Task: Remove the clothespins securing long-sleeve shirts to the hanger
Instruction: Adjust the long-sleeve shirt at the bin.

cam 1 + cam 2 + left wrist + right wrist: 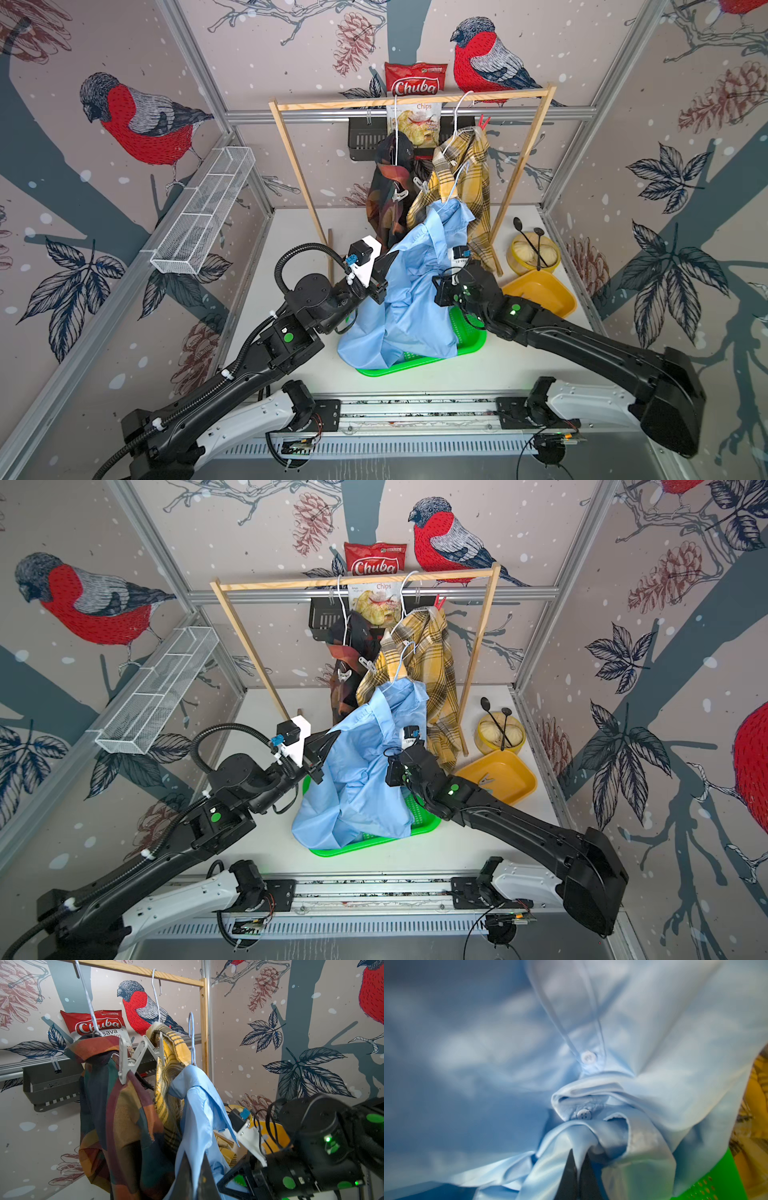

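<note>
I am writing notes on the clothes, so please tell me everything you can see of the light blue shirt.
The light blue shirt is plain, of thin smooth cloth, with a collar and pale buttons on its front strip. Its top hangs at a pale blue hanger, beside the yellow plaid shirt; its crumpled lower part rests in the green tray. The left gripper and the right gripper are each shut on its cloth.

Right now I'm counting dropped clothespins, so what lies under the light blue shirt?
A green tray: its rim and perforated floor show beside the light blue shirt. Whatever lies on the tray beneath the cloth is covered.
</note>
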`<state>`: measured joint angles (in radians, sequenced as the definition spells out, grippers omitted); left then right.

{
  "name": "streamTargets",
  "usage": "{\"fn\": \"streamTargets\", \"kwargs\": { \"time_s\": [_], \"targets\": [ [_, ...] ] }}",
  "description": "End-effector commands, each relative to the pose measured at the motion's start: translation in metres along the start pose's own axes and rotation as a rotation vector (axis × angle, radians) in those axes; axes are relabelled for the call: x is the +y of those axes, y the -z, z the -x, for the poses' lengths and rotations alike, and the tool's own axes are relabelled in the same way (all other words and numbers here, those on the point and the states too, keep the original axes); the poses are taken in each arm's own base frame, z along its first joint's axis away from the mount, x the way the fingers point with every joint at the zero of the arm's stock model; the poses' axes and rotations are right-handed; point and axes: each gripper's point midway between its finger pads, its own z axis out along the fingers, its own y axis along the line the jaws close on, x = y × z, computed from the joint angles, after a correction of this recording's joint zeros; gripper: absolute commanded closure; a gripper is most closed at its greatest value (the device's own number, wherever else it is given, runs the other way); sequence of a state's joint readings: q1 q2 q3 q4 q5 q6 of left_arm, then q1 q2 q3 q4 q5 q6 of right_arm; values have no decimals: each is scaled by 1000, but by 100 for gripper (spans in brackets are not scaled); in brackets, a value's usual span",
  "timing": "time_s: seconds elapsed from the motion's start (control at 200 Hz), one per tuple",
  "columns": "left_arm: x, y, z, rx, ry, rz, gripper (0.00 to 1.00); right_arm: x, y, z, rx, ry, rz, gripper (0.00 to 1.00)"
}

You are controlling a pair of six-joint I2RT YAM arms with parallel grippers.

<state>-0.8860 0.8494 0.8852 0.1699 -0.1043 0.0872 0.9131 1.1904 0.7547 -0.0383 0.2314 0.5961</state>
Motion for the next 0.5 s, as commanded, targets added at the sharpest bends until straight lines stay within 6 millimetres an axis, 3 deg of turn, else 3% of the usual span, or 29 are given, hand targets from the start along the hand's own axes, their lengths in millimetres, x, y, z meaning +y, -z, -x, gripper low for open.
{"fn": "streamTargets", "kwargs": {
  "time_s": [0.0,0.065,0.095,0.15,0.2,0.31,0.495],
  "targets": [
    [-1,-2,13,-61,-5,-9,100,-2,-14,-17,-59,-80,17,89],
    [0,0,5,-42,-1,-4,100,1,-16,-36,-33,-78,24,76],
    [-1,1,2,-34,2,-4,100,4,-14,-40,-33,-70,28,65],
    [-1,4,-6,-17,8,-7,100,8,-7,-43,-33,-59,36,40],
    [-2,9,-11,-6,18,-11,100,10,2,-38,-42,-52,38,31],
    [-3,20,-23,15,37,-19,100,5,32,-18,-91,-44,36,29],
    [-17,34,-43,44,74,-101,100,6,94,37,-277,-48,115,33]
  ]
}}
